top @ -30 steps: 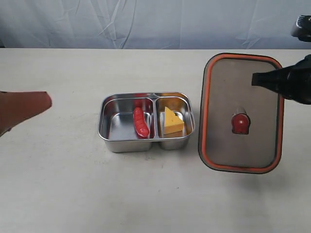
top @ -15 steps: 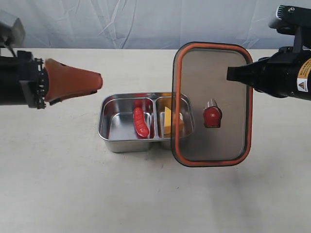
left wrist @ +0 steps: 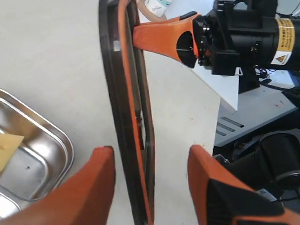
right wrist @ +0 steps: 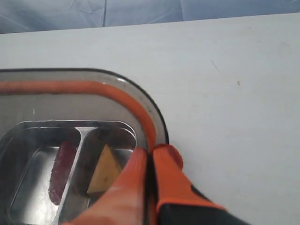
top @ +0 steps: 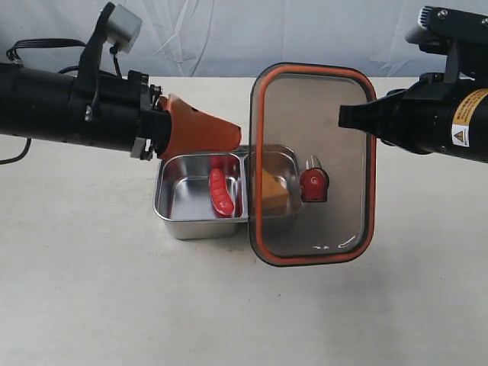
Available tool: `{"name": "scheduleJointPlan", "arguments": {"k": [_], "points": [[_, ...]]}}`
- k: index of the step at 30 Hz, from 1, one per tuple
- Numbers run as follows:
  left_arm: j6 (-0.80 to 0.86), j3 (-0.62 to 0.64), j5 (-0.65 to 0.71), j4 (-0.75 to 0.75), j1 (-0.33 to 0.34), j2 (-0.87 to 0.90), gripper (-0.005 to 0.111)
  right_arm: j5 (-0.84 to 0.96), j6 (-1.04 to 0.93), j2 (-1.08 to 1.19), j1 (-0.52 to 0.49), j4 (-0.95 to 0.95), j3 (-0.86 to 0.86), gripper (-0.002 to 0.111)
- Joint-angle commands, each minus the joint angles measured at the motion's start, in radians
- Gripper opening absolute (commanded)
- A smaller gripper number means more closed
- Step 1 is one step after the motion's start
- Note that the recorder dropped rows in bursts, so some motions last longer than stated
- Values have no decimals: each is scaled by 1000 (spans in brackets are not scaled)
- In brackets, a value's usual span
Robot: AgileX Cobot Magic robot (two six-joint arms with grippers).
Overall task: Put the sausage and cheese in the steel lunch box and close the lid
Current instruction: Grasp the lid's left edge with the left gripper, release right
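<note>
The steel lunch box (top: 183, 200) sits on the table with the sausage (top: 221, 192) in its left compartment and the cheese (top: 273, 191) in its right one. The dark lid (top: 313, 99), orange seal and red valve (top: 313, 184) facing the camera, hangs tilted above the box's right half. My right gripper (top: 345, 116) is shut on the lid's right rim (right wrist: 151, 151). My left gripper (top: 238, 134) is open; its fingers (left wrist: 105, 161) are just short of the lid's left edge (left wrist: 126, 93). Through the lid (right wrist: 70, 103) I see the sausage (right wrist: 61, 171) and the cheese (right wrist: 105, 176).
The white table (top: 244, 305) surrounds the box, backed by a blue cloth (top: 229, 34). Both black arms reach in from the sides above the tabletop. Beyond the table's edge, the left wrist view shows floor equipment (left wrist: 272, 159).
The right gripper has carried the lid leftward until it overlaps the box's right compartment. The left arm has come in from the left to the lid's edge and its jaws have opened.
</note>
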Motion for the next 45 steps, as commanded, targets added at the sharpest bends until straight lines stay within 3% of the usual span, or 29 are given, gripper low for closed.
{"name": "scheduleJointPlan", "arguments": {"k": [1, 20, 24, 29, 34, 36, 40, 45], "points": [[26, -8, -17, 11, -6, 16, 47, -15, -3, -8, 5, 16, -4, -1], [78, -8, -18, -18, -6, 23, 47, -70, -3, -8, 7, 82, -4, -1], [94, -8, -45, -25, -53, 23, 47, -76, -3, -8, 9, 85, -4, -1], [114, -8, -213, -25, -129, 23, 47, -77, -3, -8, 49, 85, -4, -1], [114, -22, -224, -29, -168, 23, 47, -77, -3, -8, 78, 85, -4, -1], [112, -29, -244, -43, -175, 23, 40, -77, -3, -8, 78, 85, -4, -1], [112, -29, -281, -77, -175, 23, 1, -77, -3, -8, 78, 85, -4, -1], [114, -29, -315, -86, -175, 23, 0, -77, -3, -8, 76, 85, -4, -1]]}}
